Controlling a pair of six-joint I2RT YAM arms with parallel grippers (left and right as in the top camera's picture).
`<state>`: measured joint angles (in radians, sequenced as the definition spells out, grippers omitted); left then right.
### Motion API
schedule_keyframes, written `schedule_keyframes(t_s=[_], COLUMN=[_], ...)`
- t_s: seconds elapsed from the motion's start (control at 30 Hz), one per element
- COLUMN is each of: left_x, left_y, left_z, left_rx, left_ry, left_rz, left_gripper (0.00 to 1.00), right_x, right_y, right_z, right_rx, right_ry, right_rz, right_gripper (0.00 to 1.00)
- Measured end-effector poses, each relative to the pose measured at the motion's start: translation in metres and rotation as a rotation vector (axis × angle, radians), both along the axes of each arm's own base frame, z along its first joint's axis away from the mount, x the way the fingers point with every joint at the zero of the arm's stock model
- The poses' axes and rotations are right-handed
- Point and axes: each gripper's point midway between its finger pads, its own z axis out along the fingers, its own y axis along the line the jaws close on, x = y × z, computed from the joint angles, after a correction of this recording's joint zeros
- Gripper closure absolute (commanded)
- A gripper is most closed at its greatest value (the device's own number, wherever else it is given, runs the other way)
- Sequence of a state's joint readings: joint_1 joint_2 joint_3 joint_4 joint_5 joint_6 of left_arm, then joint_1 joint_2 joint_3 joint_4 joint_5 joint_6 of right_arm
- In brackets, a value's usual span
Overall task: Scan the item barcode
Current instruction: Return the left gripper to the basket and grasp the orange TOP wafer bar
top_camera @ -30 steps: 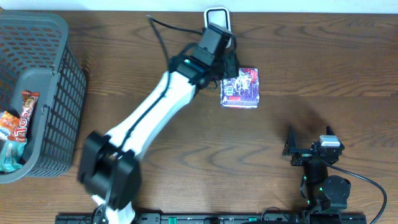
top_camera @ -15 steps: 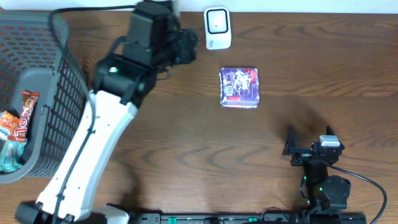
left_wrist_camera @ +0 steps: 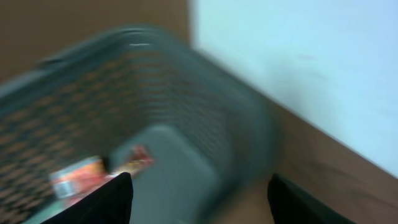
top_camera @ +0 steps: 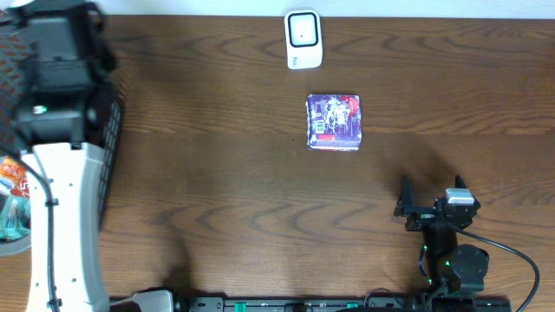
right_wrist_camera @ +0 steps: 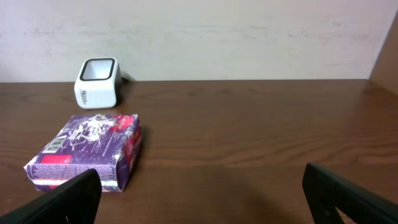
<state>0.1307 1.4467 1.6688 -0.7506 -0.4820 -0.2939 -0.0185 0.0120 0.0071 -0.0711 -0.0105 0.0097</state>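
From overhead we see the white-and-black left arm (top_camera: 65,225) stretched up the left edge of the brown wooden table (top_camera: 217,191), its black wrist block hanging over the dark grey plastic mesh basket (top_camera: 111,130) at the far left; the pincer itself is hidden beneath that block here. An orange-red snack packet (top_camera: 10,178) lies in the basket. The purple printed box (top_camera: 335,122) lies flat near the table's middle, well apart from both arms, with the small white scanner (top_camera: 303,39) just beyond it at the far edge. The right gripper (top_camera: 432,192) sits folded low at the near right, fingers pointing towards the far side and spread wide on nothing. In the blurred left wrist view, the left gripper (left_wrist_camera: 200,190) looks down into the basket, its two dark fingers well apart and empty, the packet below them. In the right wrist view we find the box at near left, the scanner behind it, and the fingers (right_wrist_camera: 62,202) splayed to both corners.
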Motion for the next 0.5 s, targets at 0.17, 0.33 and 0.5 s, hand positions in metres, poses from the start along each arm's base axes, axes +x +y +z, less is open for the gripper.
schedule_keyframes(t_s=[0.17,0.33,0.5], left_x=[-0.042,-0.073,-0.09], left_y=[0.074,0.115,0.138], left_z=[-0.018,-0.043,-0.081], left_rx=[-0.001,-0.033,-0.071], left_ry=[0.091,0.177,0.276], left_rz=[0.22,0.35,0.42], left_gripper=[0.31,0.3,0.28], right_x=[0.0,0.0,0.0], right_y=[0.0,0.0,0.0], right_z=[0.0,0.0,0.0], right_rx=[0.0,0.0,0.0], right_ry=[0.0,0.0,0.0], right_rz=[0.0,0.0,0.0], right_gripper=[0.01,0.01,0.01])
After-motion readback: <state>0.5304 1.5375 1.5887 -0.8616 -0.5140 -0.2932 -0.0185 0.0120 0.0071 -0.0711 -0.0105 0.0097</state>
